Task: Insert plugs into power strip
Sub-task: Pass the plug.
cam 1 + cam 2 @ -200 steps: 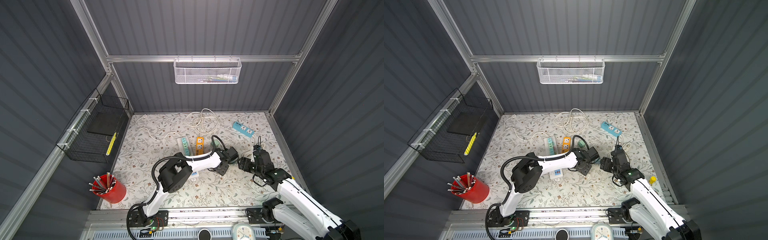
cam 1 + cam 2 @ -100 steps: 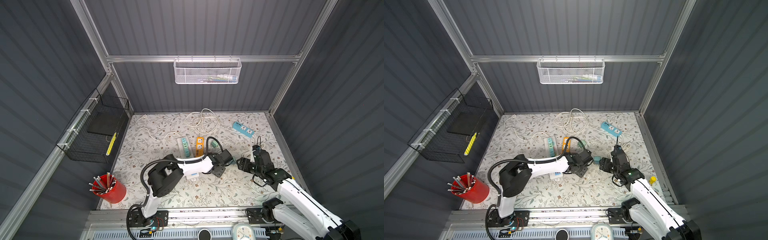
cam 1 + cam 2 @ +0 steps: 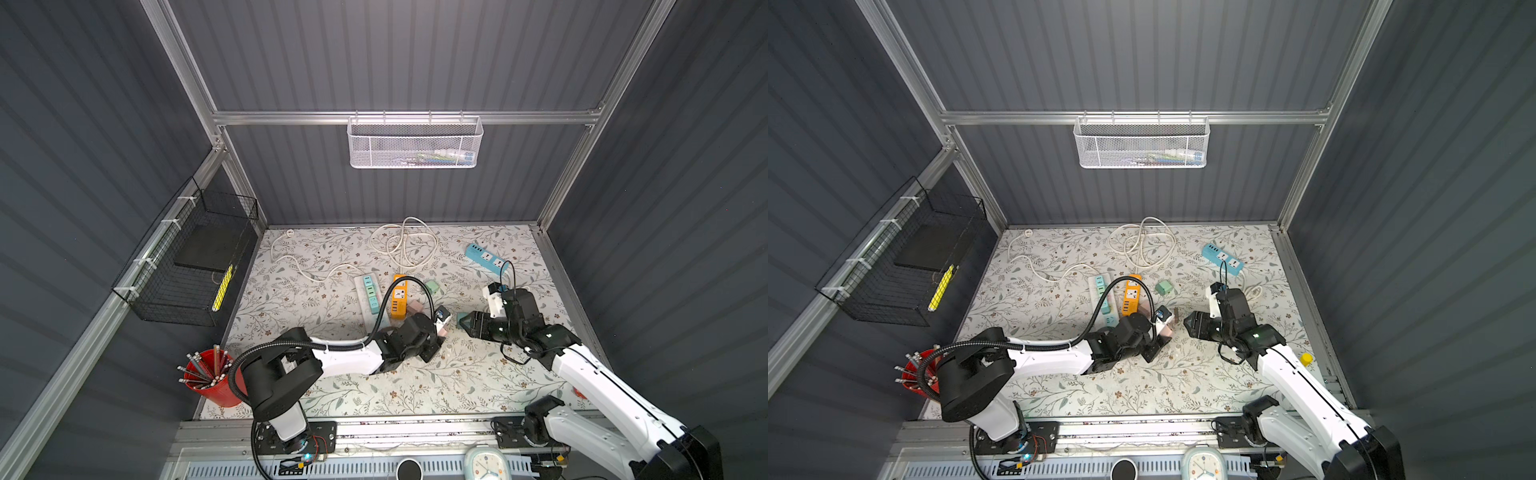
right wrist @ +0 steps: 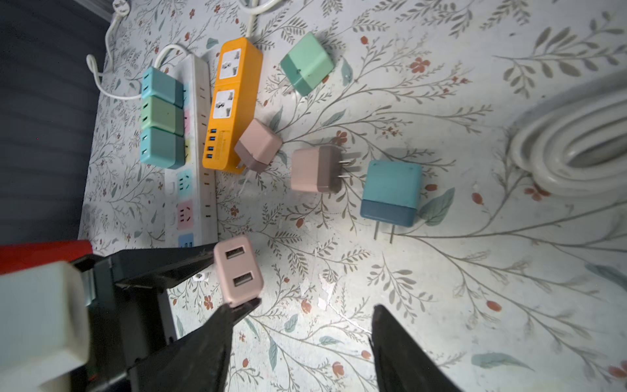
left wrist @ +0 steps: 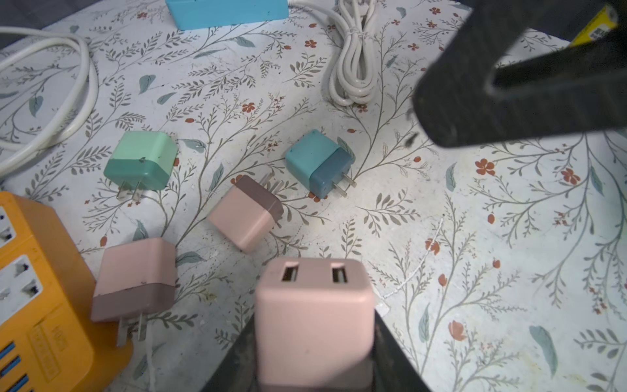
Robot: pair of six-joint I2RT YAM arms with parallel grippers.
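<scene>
While my left arm lies stretched low across the floral mat (image 3: 415,386), forearm nearly flat, the left gripper (image 5: 314,317) is clamped on a pink plug (image 4: 237,275) near the end of the white power strip (image 4: 203,112). My right arm reaches in from the opposite side, the right gripper (image 3: 468,325) pointing at it, nearly tip to tip, with jaws standing apart and nothing between them.

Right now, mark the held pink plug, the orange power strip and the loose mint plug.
held pink plug (image 5: 314,322): left wrist view, side face.
orange power strip (image 4: 237,85): right wrist view, top face.
mint plug (image 4: 310,59): right wrist view, pale shell.
</scene>
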